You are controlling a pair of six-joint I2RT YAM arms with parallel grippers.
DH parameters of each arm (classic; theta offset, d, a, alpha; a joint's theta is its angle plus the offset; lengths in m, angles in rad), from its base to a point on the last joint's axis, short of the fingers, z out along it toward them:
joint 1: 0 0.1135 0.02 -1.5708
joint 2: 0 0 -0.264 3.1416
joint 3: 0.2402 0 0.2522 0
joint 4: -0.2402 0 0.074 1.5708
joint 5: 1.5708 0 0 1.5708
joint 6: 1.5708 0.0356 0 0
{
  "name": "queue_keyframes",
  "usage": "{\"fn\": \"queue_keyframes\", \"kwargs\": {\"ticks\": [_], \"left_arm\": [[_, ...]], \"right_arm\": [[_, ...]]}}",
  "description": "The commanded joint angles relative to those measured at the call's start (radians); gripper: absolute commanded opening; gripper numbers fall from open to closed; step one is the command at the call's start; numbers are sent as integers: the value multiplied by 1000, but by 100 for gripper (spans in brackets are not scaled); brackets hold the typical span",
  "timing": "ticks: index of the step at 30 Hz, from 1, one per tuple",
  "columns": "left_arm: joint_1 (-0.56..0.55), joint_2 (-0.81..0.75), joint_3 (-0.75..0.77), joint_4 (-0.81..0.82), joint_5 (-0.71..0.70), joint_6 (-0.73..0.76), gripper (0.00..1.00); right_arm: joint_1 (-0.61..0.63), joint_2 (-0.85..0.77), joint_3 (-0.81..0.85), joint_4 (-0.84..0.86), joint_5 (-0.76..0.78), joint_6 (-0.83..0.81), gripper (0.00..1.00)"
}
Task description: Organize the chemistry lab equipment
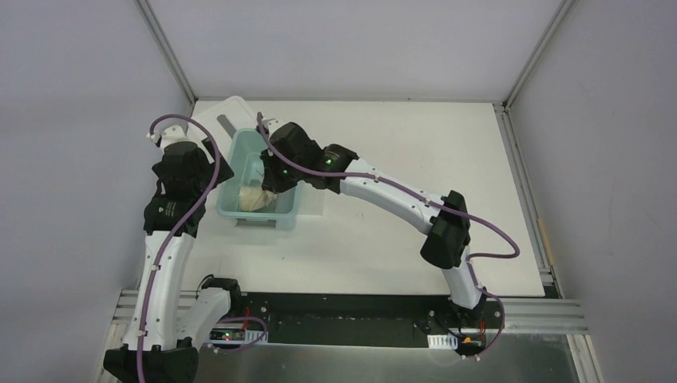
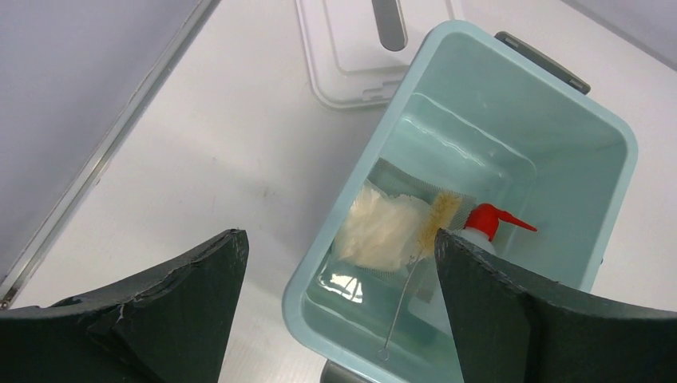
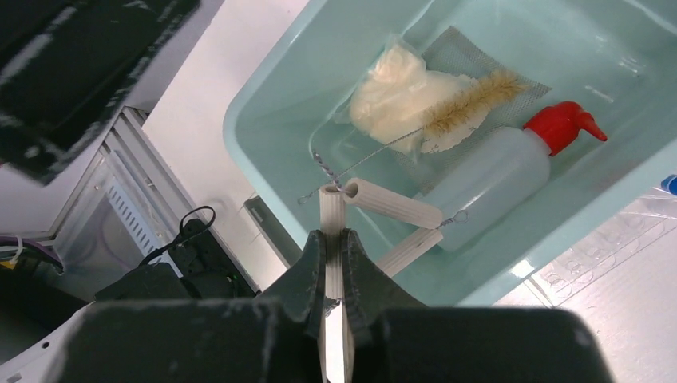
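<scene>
My right gripper point(image 3: 332, 239) is shut on one pale clay tube of a wire-strung triangle tool point(image 3: 391, 203) and holds it over the near end of the pale teal bin point(image 3: 263, 96). In the bin lie a white squeeze bottle with a red spout point(image 3: 495, 171), a wire-handled brush point(image 3: 471, 100) and a cream pad on wire mesh point(image 3: 395, 80). My left gripper point(image 2: 339, 319) is open and empty, its jaws high above the table just left of the bin. The bottle's spout point(image 2: 491, 219) and the brush point(image 2: 443, 215) show there too. In the top view both grippers, left point(image 1: 209, 171) and right point(image 1: 271, 179), are at the bin point(image 1: 239, 215).
The bin's white lid point(image 2: 359, 56) lies flat on the table beyond the bin, also in the top view point(image 1: 222, 120). A clear plastic piece with a blue cap point(image 3: 631, 231) lies on the table against the bin's right side. Metal frame rails point(image 1: 511, 76) border the table.
</scene>
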Motion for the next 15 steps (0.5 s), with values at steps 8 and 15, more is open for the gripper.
{"fn": "queue_keyframes", "kwargs": {"ticks": [8,15], "left_arm": [[7,-42,-37,29,-42,15,90],[7,-47,-43,29,-46,15,90]], "right_arm": [[-1,50,125,-91,-17,-4,50],[-10,-60,29,-85,53,-30,53]]}}
